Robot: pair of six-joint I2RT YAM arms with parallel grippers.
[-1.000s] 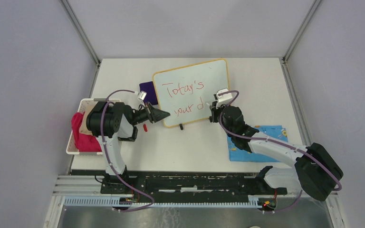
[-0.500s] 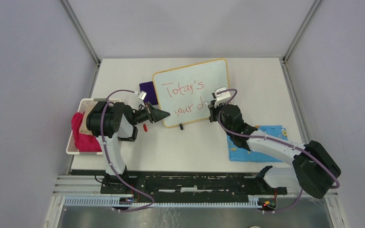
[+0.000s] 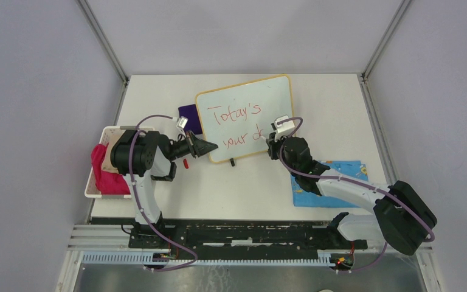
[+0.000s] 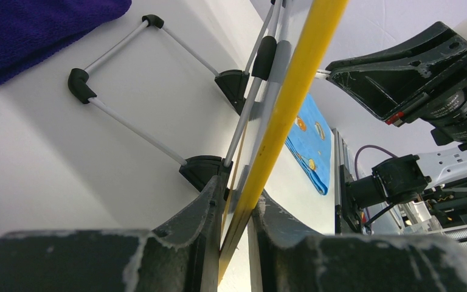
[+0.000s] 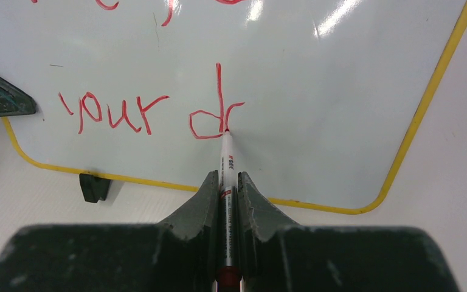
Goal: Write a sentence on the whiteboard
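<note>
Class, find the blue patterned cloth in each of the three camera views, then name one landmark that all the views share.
Top external: the blue patterned cloth lies right of centre, partly under the right arm.
Left wrist: the cloth is a blue strip at mid-right, beyond the board's yellow edge.
Right wrist: not in it.
Shared landmark: the whiteboard, yellow-framed, shows in all three.

The right gripper (image 5: 224, 177) pinches a marker (image 5: 225, 152), tip touching the whiteboard (image 5: 340, 91) where the red sentence (image 5: 218, 97) ends
</note>
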